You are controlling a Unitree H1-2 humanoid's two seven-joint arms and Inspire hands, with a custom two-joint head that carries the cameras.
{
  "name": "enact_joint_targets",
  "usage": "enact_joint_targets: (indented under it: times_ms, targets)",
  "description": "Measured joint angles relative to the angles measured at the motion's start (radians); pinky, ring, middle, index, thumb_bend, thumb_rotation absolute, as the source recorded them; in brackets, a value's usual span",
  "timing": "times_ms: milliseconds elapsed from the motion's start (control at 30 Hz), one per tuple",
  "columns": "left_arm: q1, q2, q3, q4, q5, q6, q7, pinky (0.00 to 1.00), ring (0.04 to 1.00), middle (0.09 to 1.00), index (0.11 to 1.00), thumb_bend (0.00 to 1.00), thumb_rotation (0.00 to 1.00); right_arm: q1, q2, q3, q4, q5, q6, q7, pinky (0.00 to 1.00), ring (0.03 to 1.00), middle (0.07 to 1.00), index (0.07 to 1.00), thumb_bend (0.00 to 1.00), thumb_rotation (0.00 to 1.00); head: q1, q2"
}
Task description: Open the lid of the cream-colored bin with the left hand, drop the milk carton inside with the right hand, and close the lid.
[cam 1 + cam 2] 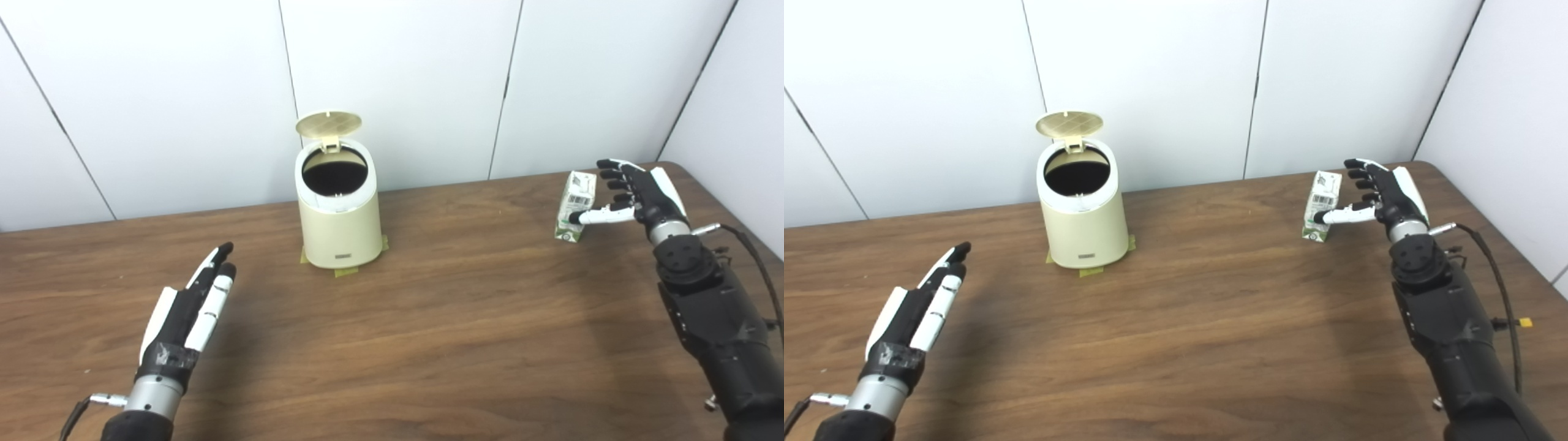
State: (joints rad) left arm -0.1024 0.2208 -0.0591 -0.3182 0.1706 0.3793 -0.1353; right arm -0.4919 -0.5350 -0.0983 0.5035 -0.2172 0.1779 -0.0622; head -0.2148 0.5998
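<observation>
I'm seeing the cream-colored plastic bin (339, 214) standing with its round lid (328, 124) up; my right hand (637, 195), fingers apart, is reaching beside the small white-and-green milk carton (574, 206), thumb in front of it, while my left hand (187, 312) is held up with fingers straight and together, empty.

White panelled walls (184, 92) with thin dark seams stand behind a brown wood-grain bench (459, 318) — evenly lit.

The bin (339, 214) is dark inside, so its contents cannot be made out. The print on the milk carton (574, 205) is too small to read. Whether the right hand (637, 193) actually touches the carton cannot be told. Both forearms are cut off by the bottom edge.
</observation>
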Motion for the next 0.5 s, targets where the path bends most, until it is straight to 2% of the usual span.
enact_joint_targets:
  times_ms: [67,100,133,200,333,500]
  targets:
    - [-0.003,0.003,-0.003,0.002,0.005,-0.004,0.0,1.0,1.0,0.997,0.95,0.41,0.83,-0.01,0.001,0.001,0.017,0.008,-0.015,0.003,0.59,0.728,0.795,0.789,0.97,0.14,0.002,-0.009]
    - [-0.003,0.005,-0.005,0.003,0.006,-0.006,0.0,1.0,1.0,0.999,0.947,0.4,0.8,-0.016,0.001,0.002,0.041,0.011,-0.027,0.004,0.58,0.712,0.787,0.787,0.97,0.16,0.002,-0.009]
    - [-0.003,0.008,-0.009,0.005,0.007,-0.008,0.0,1.0,1.0,1.0,0.944,0.39,0.78,-0.02,0.001,0.002,0.058,0.012,-0.03,0.003,0.6,0.716,0.78,0.783,0.98,0.17,0.0,-0.008]
    - [-0.002,0.013,-0.012,0.007,0.016,-0.009,0.0,1.0,1.0,0.999,0.94,0.38,0.77,-0.021,0.002,0.005,0.079,0.012,-0.032,0.004,0.67,0.744,0.774,0.781,0.99,0.19,0.0,-0.006]
    - [-0.002,0.016,-0.015,0.006,0.026,-0.009,0.0,0.99,1.0,0.995,0.943,0.36,0.76,-0.021,0.009,0.003,0.081,0.018,-0.031,0.004,0.61,0.708,0.752,0.787,0.96,0.15,0.0,-0.003]
    - [-0.001,0.016,-0.024,0.007,0.032,-0.009,0.0,0.99,0.991,0.983,0.937,0.38,0.77,-0.02,0.013,0.001,0.055,0.034,-0.031,0.003,0.59,0.697,0.747,0.779,0.96,0.17,0.0,-0.006]
